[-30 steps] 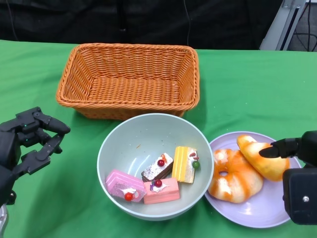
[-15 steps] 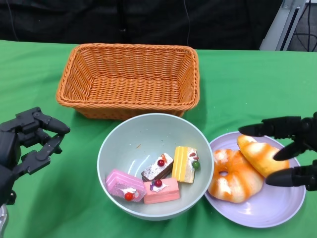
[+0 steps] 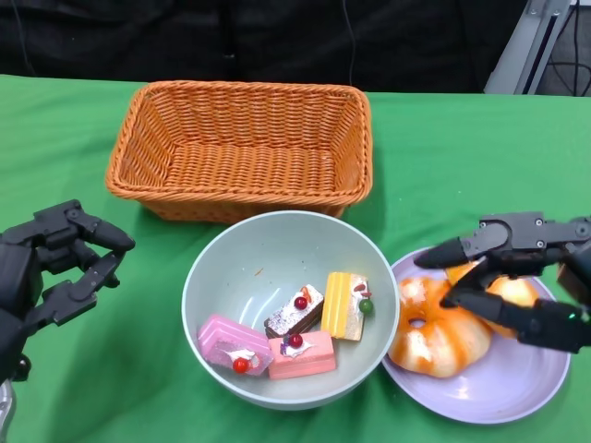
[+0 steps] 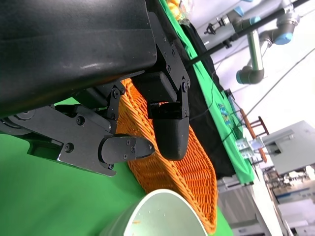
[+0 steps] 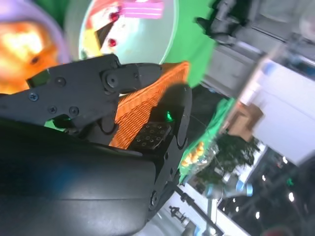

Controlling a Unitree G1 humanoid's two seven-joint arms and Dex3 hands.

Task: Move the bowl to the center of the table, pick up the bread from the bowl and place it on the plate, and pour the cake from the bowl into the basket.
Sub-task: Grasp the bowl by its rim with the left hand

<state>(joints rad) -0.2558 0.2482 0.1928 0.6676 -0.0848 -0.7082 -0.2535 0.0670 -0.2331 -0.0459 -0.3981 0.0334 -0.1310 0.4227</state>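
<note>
A green cloth [image 3: 462, 157] covers the table. Beyond its far edge hangs a dark backdrop [image 3: 277, 41], with a grey metal frame [image 3: 536, 41] at the far right. The left wrist view shows what may be another robot arm [image 4: 256, 54], blurred.

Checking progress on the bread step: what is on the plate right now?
Two orange breads lie on the plate: a ring-shaped one and a long one, which the right hand partly covers. Whether it touches that bread is unclear.

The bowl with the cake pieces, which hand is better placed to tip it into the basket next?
Probably the left hand. It is beside the bowl with nothing in it, while the right hand is spread over the bread on the plate. The basket sits just behind the bowl.
</note>
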